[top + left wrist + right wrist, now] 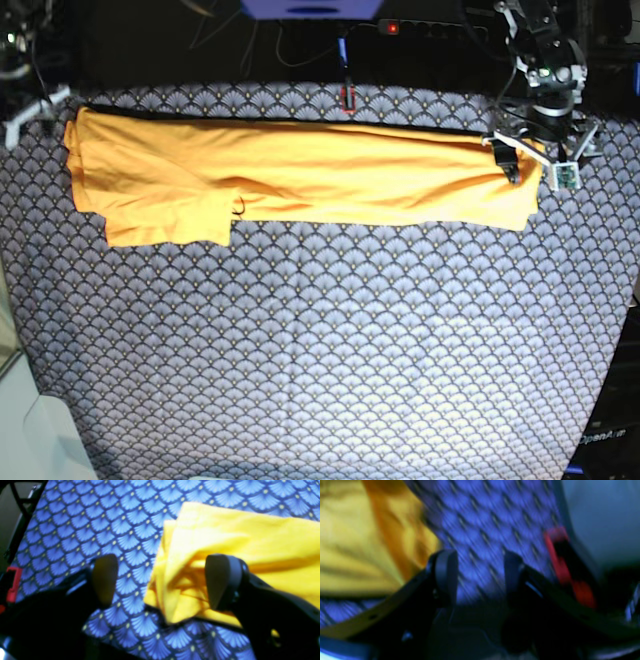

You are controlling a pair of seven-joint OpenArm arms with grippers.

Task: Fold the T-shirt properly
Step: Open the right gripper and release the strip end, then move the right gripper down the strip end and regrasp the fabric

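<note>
One T-shirt [300, 180], one tablecloth [320, 350]

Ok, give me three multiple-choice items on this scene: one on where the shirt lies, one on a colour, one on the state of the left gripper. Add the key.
1. Where does the T-shirt lie on the tablecloth in the base view?
A. along the far edge
B. along the near edge
C. in the middle

2. What colour is the T-shirt?
A. red
B. yellow-orange
C. green

3. How does the left gripper stand?
A. shut on the T-shirt
B. shut on nothing
C. open

Key:
1 A, it stretches as a long band across the top of the base view.
2 B, every view shows that colour.
3 C, the left wrist view shows its jaws wide apart, with cloth edge and tablecloth between them.
</note>
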